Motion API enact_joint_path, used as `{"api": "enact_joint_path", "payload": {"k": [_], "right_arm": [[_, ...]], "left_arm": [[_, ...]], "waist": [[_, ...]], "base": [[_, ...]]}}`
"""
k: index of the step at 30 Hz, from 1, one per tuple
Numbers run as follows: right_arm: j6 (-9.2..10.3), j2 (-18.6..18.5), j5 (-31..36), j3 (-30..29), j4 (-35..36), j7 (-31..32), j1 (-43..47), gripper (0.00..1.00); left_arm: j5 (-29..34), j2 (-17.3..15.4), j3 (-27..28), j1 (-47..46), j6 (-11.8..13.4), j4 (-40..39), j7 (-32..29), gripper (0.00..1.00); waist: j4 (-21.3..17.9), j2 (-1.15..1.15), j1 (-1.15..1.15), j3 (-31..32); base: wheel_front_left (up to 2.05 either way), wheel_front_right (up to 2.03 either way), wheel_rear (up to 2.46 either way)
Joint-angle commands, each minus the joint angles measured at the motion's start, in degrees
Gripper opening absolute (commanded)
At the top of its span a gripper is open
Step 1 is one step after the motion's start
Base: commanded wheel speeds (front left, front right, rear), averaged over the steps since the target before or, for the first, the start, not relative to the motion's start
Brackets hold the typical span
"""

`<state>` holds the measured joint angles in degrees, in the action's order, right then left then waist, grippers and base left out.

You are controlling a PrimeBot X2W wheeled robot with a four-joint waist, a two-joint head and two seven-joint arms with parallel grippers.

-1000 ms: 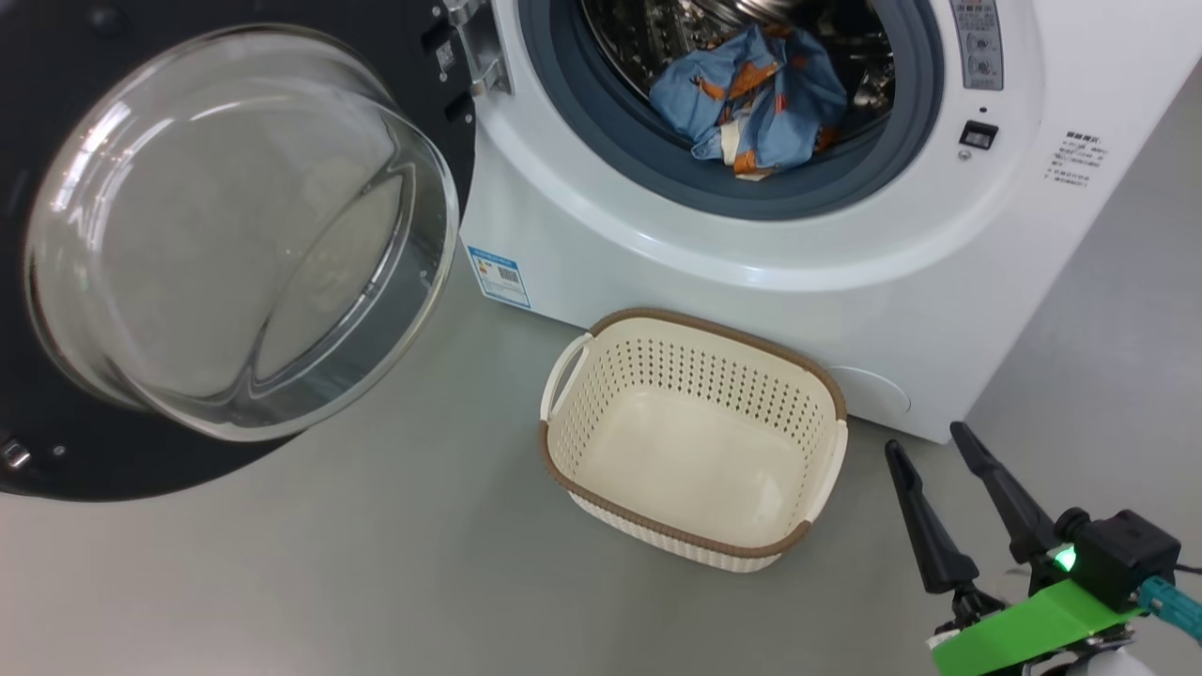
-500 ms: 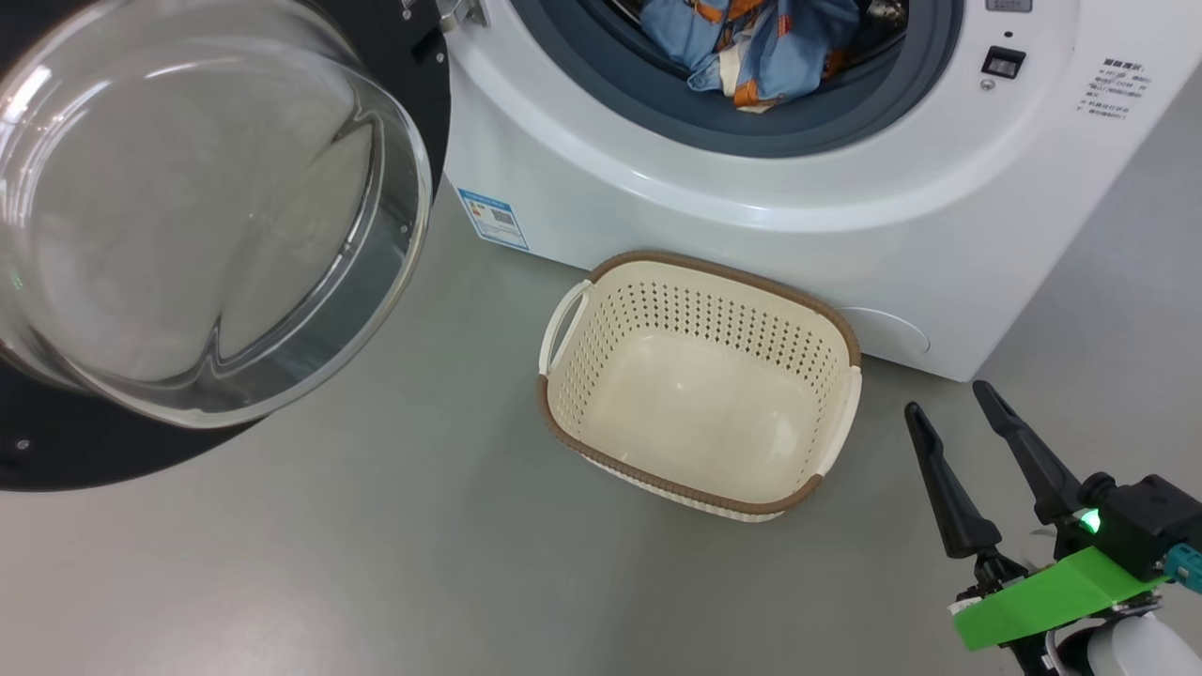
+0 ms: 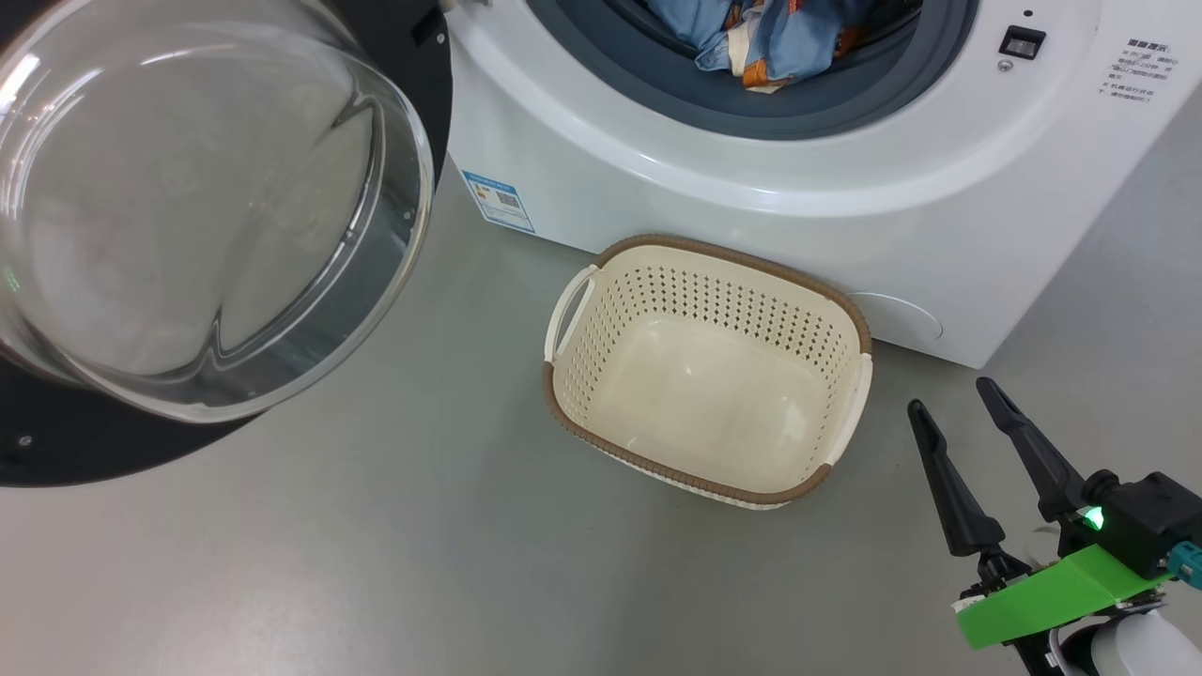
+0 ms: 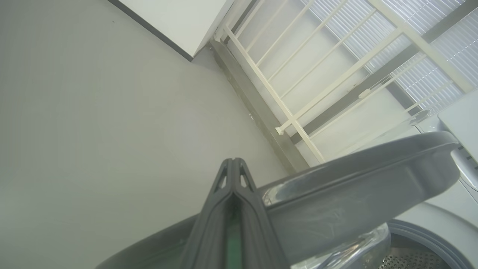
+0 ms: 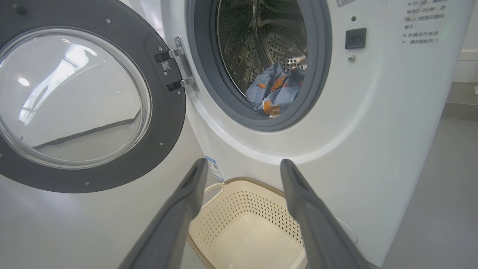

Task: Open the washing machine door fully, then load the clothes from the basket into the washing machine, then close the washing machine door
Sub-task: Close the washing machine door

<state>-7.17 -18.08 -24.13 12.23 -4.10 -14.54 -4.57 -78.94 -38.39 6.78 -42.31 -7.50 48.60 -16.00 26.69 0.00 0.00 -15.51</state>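
The washing machine door (image 3: 94, 455) hangs open at the left of the head view, its glass bowl bulging toward me. Blue clothes (image 3: 770, 38) with orange print lie in the drum of the white washing machine (image 3: 751, 207). The cream basket (image 3: 695, 486) sits empty on the floor in front of it. My right gripper (image 3: 950, 396) hovers open to the right of the basket, holding nothing. The right wrist view shows the right gripper (image 5: 242, 164), the door (image 5: 164, 123), the clothes (image 5: 276, 89) and the basket (image 5: 254, 209). My left gripper (image 4: 233, 164) is shut, close beside the door's rim (image 4: 354, 186); contact is unclear.
Grey floor (image 3: 376, 563) spreads in front of the machine and around the basket. A white railing (image 4: 298, 74) before a blinded window stands beyond the door in the left wrist view. The open door takes up the room at the left.
The head camera has tilted, so the machine and basket sit higher in the picture. The right gripper stays open at the lower right. The clothes still lie in the drum.
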Motion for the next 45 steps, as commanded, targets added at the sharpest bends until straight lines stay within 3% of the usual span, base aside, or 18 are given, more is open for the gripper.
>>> {"api": "enact_joint_path", "payload": {"k": [1,21,45], "right_arm": [[-0.32,-0.77,0.87,0.88,1.45,-0.46,-1.79,1.0],[-0.32,-0.22,0.75,0.31,1.04,-0.46,-1.29,1.0],[-0.32,1.1,0.54,-0.87,0.56,-0.46,2.68,1.0]], "left_arm": [[-0.44,-4.0,0.89,-0.82,0.01,-1.93,-1.0,0.0],[-5.86,-4.07,-4.39,2.5,0.01,-8.23,-17.37,0.0],[-12.72,-5.73,-7.54,8.09,0.01,-23.06,-34.15,0.0]], "waist": [[0.03,0.0,0.0,-0.01],[0.44,0.0,0.0,1.82],[0.58,0.0,0.0,6.96]], "base": [[0.0,0.0,0.0],[0.0,0.0,0.0],[0.0,0.0,0.0]]}}
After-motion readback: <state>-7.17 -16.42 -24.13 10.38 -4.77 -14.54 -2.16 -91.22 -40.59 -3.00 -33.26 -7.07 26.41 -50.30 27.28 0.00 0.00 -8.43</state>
